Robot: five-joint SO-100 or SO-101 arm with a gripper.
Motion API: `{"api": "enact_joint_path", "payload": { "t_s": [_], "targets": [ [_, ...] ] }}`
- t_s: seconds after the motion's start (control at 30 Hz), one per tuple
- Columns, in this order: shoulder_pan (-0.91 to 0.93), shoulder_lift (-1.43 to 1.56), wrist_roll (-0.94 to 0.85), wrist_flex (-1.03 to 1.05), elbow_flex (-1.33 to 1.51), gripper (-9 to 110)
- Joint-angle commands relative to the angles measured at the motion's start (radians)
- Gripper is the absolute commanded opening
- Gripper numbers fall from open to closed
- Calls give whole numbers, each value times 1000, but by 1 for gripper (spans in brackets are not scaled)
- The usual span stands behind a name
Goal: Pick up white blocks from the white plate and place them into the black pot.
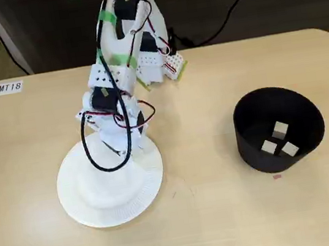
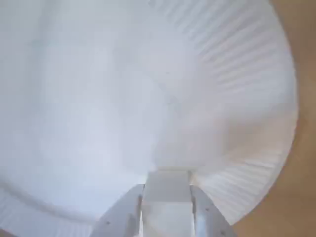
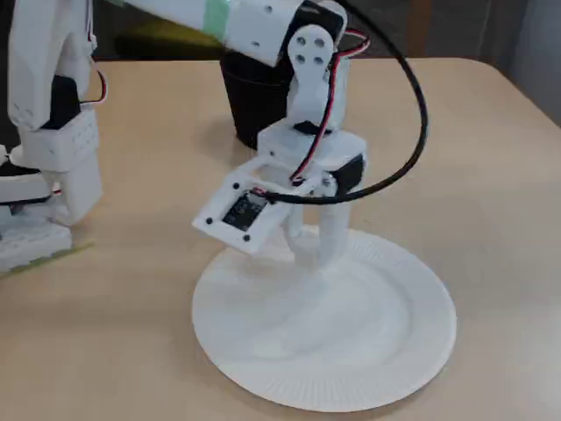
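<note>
worktop (image 1: 215,214): light wood-tone, rounded corners | white plate (image 1: 85,212): lies flat at left in a fixed view | black pot (image 1: 252,147): stands upright at right, well apart from plate | label "MT18" (image 1: 9,87): far-left corner | arm base (image 1: 156,68): far edge | small pink speck (image 1: 276,175): just beside pot

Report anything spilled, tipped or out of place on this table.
Nothing stands out. The black pot stands upright with three white blocks inside, the white plate lies flat, and the gripper is over the plate, shut on a white block.
</note>
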Motion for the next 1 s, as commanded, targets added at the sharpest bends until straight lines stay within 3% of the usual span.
{"api": "enact_joint_path", "payload": {
  "t_s": [0.0, 0.1, 0.3, 0.47, 0.53, 0.73, 0.97],
  "targets": [
    [-6, 78, -143, -21, -262, -2],
    [-80, 190, -298, -155, -416, -2],
    [-465, 499, -420, -318, -330, -2],
    [-813, 884, -301, -761, 319, -3],
    [-893, 902, -337, -775, 446, -3],
    [-971, 885, -380, -939, 741, -3],
    [-969, 853, -403, -945, 825, -3]
  ]
}}
